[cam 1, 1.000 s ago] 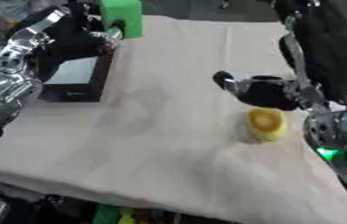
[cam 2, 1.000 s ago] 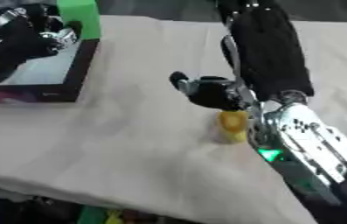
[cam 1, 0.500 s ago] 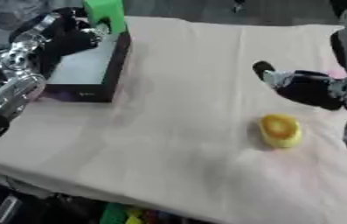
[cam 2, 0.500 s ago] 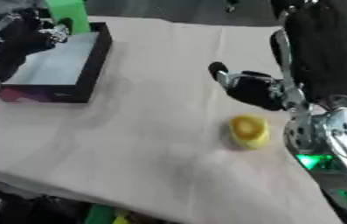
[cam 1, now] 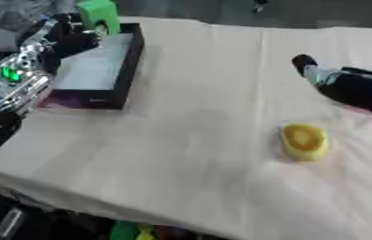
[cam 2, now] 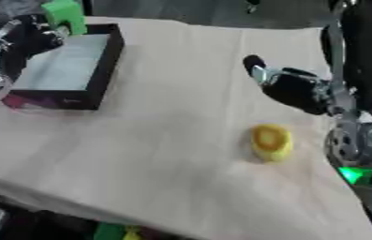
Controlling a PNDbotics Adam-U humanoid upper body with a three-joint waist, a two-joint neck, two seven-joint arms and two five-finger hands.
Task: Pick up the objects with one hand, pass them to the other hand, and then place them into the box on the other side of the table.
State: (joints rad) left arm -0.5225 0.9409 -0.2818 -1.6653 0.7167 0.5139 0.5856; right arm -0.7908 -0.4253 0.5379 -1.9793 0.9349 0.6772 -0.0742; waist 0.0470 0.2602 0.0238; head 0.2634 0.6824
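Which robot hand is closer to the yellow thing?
The right hand, over the cloth just beyond the yellow thing. The left hand is far across the table at the dark box.

Beige cloth [cam 1: 189, 140] covers the table
Green block [cam 1: 99, 15] is at the far left, held up in the left hand

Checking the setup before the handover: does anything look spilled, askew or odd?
Nothing stands out. The yellow object lies alone on the cloth-covered table; the black box sits flat at the left, nothing visible inside it.
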